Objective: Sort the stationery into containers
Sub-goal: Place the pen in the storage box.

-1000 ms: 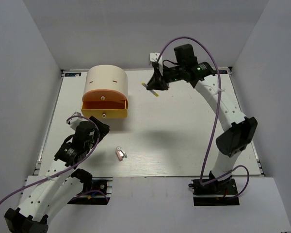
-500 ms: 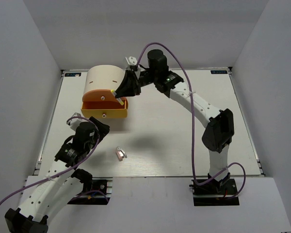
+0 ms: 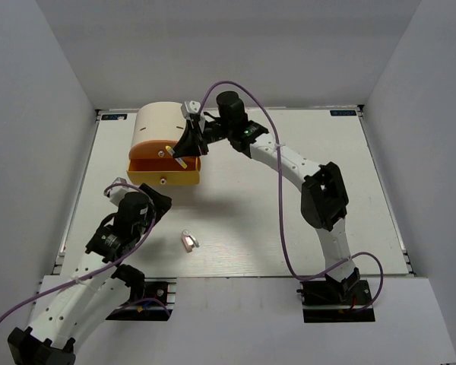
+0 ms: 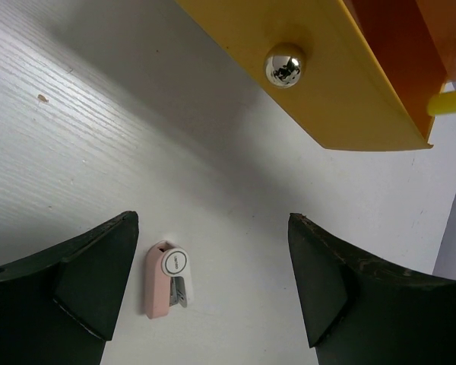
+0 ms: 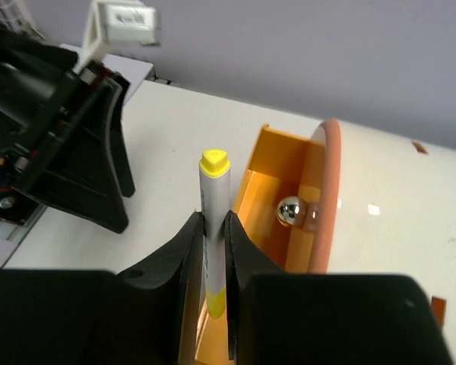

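The yellow-and-white stick is off the worktop, pinched below its middle by the right gripper, whose fingers are pressed together on it. In the wrist view it stands nearly upright with its yellow tip up. The top view shows it tilted over the right part of the open yellow drawer, above the tray and not yet inside it.

That drawer stands pulled out from the cream cylindrical cabinet, with its tray exposed below the shut orange drawer. This is presumably so that things can be dropped in from above. Gripping the stick away from its ends leaves its lower end free to go in first (a fair choice for a narrow tray).

The step in hand looks like delivering this stick. Releasing it probably calls for a little more descent and lean so that it ends up lying along the tray. Otherwise it could catch the orange front or tip over the rim.

The pink clip lies flat on the worktop, well apart from the cabinet. The left gripper is spread wide and touches nothing. Its wrist view frames the clip between the fingers, while the top view puts the clip near the gripper, not in it.
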Available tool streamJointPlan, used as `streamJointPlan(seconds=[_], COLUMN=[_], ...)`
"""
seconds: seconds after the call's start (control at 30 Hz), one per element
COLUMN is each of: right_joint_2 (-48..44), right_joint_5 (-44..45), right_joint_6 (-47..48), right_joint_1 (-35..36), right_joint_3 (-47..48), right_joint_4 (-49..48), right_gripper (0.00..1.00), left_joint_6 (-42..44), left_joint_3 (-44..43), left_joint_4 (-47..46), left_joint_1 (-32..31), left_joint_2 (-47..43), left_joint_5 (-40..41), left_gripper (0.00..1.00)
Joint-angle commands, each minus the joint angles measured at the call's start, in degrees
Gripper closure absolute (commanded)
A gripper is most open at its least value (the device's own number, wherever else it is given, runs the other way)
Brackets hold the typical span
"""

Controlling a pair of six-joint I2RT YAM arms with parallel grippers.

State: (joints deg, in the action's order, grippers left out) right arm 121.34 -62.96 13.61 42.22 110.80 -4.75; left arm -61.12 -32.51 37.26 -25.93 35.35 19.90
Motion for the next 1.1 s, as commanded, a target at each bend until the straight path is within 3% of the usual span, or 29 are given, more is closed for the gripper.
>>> streamJointPlan(seconds=[0.0,0.1,0.3,0.33,0.53,0.77,0.9,0.97,1.07], right_joint_2=[0.6,1.4,1.2,0.7,-3.8,-14.0,-21.1,-25.2,-29.4], right_joint_5=[1.8,2.6,3.2,3.3,3.2,8.6,9.3,9.0,9.1], right_joint_6=[2.3,3.4,7.7,7.8,8.9,4.7,4.7,4.8,5.1], right_joint_1=[-0.2,-0.3,-0.6,-0.6,-1.7,-5.3,-8.5,-10.0,-12.2], right_joint_3=[2.3,2.3,2.1,2.0,1.1,-5.4,-11.4,-16.8,-22.6], right_joint_4=[-1.6,-1.0,4.0,4.3,9.2,13.8,18.8,19.4,19.6], right_gripper=[1.00,1.00,0.67,0.59,0.50,0.54,0.84,0.94,0.88], left_joint_6=[-0.1,-0.1,1.1,2.1,5.2,10.9,11.5,11.5,12.0], left_joint_3=[0.1,0.1,0.1,0.1,0.1,-1.1,-2.2,-2.8,-2.8], left_joint_4=[-0.7,-0.7,-5.9,-6.9,-14.5,-17.7,-17.7,-18.4,-21.6], left_joint_1=[0.3,0.3,0.3,0.3,0.3,0.3,0.8,0.8,0.8], left_joint_2=[-0.6,-0.6,1.5,2.1,7.1,10.4,13.1,14.3,15.7], left_joint_5=[0.5,0.5,1.1,1.1,1.1,1.6,3.6,3.6,3.0], left_gripper=[0.11,0.11,0.12,0.15,0.32,0.32,0.34,0.37,0.37])
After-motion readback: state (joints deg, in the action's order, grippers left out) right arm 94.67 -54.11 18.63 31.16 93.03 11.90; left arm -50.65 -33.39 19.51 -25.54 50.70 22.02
